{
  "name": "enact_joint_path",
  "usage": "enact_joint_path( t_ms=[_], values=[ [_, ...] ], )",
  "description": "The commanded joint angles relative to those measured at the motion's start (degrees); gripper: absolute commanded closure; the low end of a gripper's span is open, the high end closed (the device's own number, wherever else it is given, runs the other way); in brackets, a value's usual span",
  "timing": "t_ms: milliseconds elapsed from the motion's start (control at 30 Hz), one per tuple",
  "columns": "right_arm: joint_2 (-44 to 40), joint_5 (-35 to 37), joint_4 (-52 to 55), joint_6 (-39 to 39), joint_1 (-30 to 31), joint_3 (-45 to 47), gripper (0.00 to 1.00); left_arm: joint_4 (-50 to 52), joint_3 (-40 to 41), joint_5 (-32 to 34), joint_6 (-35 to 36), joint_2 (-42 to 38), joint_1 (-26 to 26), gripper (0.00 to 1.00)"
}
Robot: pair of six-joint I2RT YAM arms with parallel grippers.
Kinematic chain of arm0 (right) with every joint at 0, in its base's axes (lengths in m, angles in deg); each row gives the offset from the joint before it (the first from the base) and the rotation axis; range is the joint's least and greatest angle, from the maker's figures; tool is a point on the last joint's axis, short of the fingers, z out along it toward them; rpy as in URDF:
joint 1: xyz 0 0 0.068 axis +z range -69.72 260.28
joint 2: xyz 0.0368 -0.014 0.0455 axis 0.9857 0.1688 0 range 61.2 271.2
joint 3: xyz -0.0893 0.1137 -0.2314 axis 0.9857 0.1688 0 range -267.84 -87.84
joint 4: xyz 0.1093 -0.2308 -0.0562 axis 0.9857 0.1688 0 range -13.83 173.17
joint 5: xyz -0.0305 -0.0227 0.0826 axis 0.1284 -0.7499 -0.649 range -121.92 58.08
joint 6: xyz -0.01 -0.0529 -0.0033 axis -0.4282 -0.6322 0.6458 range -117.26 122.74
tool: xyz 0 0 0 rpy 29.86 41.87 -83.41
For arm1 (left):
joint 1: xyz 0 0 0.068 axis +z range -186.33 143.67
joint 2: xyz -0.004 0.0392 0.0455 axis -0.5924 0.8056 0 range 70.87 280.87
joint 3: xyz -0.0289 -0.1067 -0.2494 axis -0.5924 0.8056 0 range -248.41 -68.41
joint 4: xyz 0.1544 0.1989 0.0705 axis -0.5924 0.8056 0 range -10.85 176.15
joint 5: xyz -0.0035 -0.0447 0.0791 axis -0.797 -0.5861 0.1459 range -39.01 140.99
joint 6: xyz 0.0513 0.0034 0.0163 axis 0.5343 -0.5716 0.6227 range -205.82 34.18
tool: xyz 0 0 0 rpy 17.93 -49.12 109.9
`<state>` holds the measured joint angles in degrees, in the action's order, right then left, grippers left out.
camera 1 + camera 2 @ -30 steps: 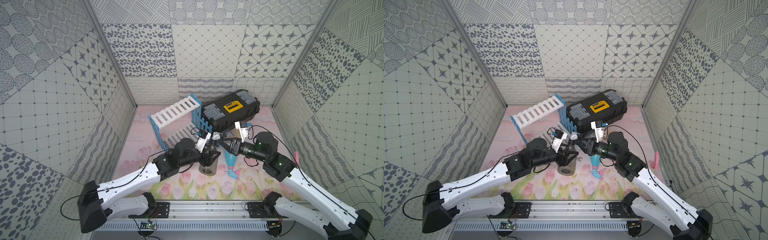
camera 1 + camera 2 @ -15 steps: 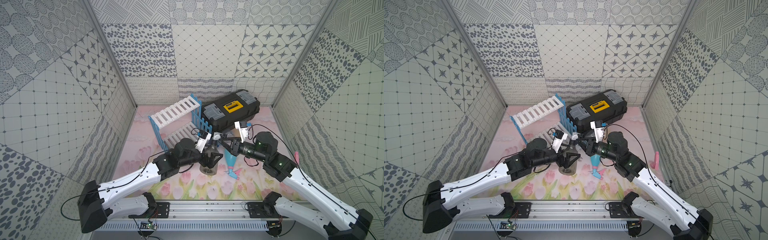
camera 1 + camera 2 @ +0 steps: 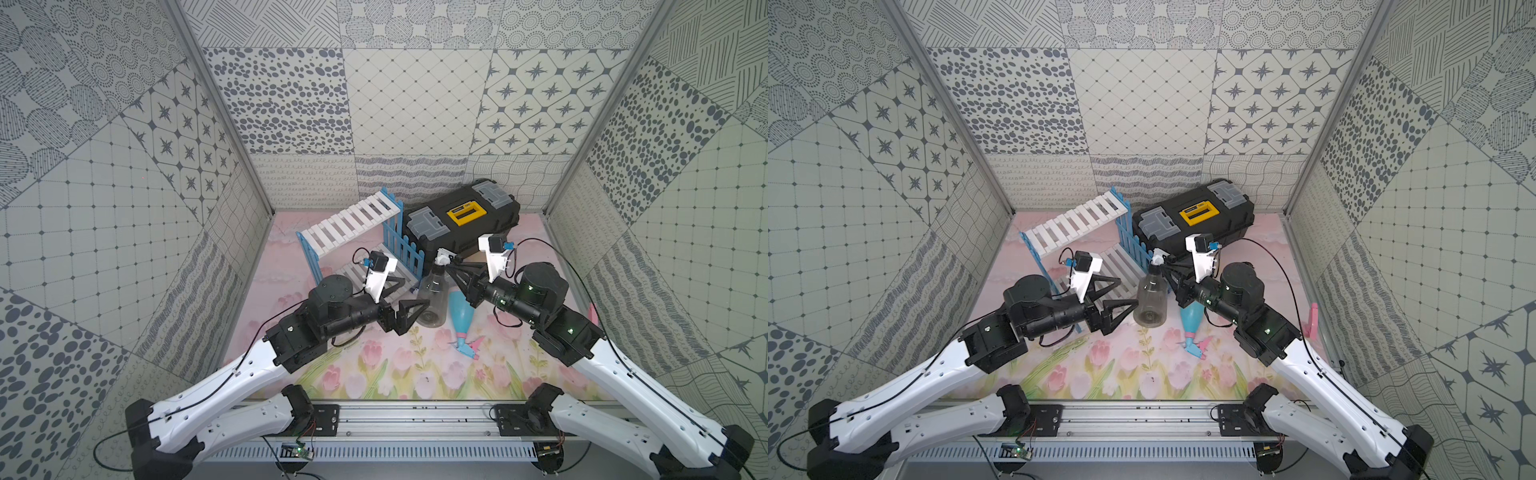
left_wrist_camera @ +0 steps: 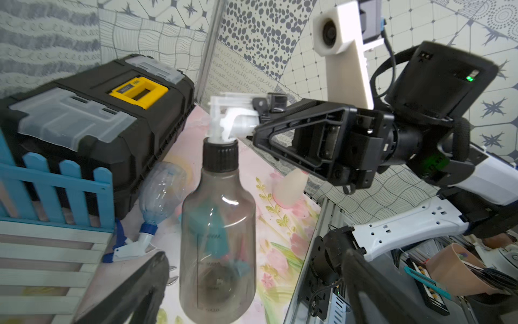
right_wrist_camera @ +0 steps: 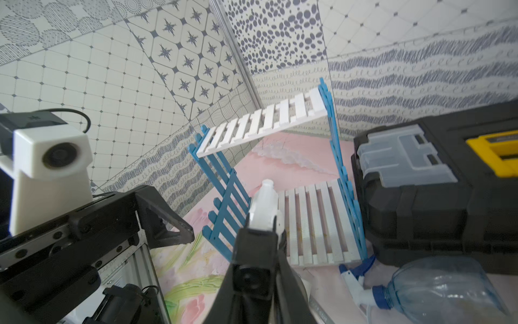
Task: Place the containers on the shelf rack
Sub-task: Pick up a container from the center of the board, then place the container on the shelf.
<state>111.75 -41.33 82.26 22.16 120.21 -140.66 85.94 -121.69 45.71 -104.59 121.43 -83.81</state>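
Note:
The smoky grey spray bottle stands upright over the mat in front of the shelf rack. My right gripper is shut on its white trigger head. My left gripper is open wide, its fingers drawn back short of the bottle's body and apart from it. The light blue bottle lies on the mat. The clear bottle lies beside the rack. The cream bottle lies towards the right wall.
A black toolbox with a yellow latch sits right against the rack's blue fence side. Both of the rack's white slatted shelves are bare. Patterned walls close in the mat on three sides.
My left gripper has opened off the grey bottle's body. My right gripper has closed on the trigger head. The bottle has moved up a little.

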Motion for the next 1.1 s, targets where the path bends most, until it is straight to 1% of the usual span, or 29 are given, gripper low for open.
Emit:
enact_joint_path(
  t_ms=[0, 67, 133, 200, 300, 433, 500, 567, 667, 867, 1067],
  values=[
    [2.2, 3.0, -12.6, -6.5, 0.3, -5.0, 1.0, 15.5, -1.2, 4.2, 7.4, -6.6, 7.6, 0.01],
    [5.6, 3.0, -15.6, -8.2, 0.3, -8.1, 1.0, 17.5, 0.1, 2.5, 8.5, -9.6, 11.6, 0.01],
    [9.6, 2.4, -17.6, -10.5, 0.2, -12.0, 1.0, 18.5, 1.6, 1.2, 10.1, -12.3, 14.4, 0.01],
    [13.6, 0.9, -19.0, -11.9, -0.3, -16.0, 1.0, 20.4, 3.6, 0.7, 12.2, -14.2, 16.3, 0.01],
    [19.3, -2.9, -22.5, -11.7, -2.0, -21.0, 1.0, 19.9, 7.3, 1.8, 14.1, -16.8, 17.8, 0.01],
    [26.3, -5.1, -23.7, -12.3, -3.5, -27.8, 1.0, 15.5, 13.4, 3.4, 15.3, -20.6, 17.9, 0.01],
    [29.8, -6.7, -23.0, -12.6, -4.4, -31.5, 1.0, 13.6, 15.9, 4.6, 15.2, -22.7, 18.0, 0.01],
    [32.3, -6.7, -22.1, -13.9, -4.7, -34.2, 1.0, 12.9, 17.3, 5.5, 15.2, -23.5, 17.9, 0.01],
    [36.0, -5.9, -20.5, -16.1, -4.9, -38.4, 1.0, 12.2, 18.5, 5.0, 15.5, -23.4, 17.9, 0.01],
    [42.0, -6.2, -18.1, -18.3, -5.1, -45.4, 1.0, 8.7, 19.6, 1.3, 15.5, -21.9, 17.9, 0.01],
    [47.3, -6.5, -15.3, -17.8, -5.2, -51.3, 1.0, 8.2, 19.7, -0.1, 15.2, -21.3, 18.0, 0.01]
  ],
)
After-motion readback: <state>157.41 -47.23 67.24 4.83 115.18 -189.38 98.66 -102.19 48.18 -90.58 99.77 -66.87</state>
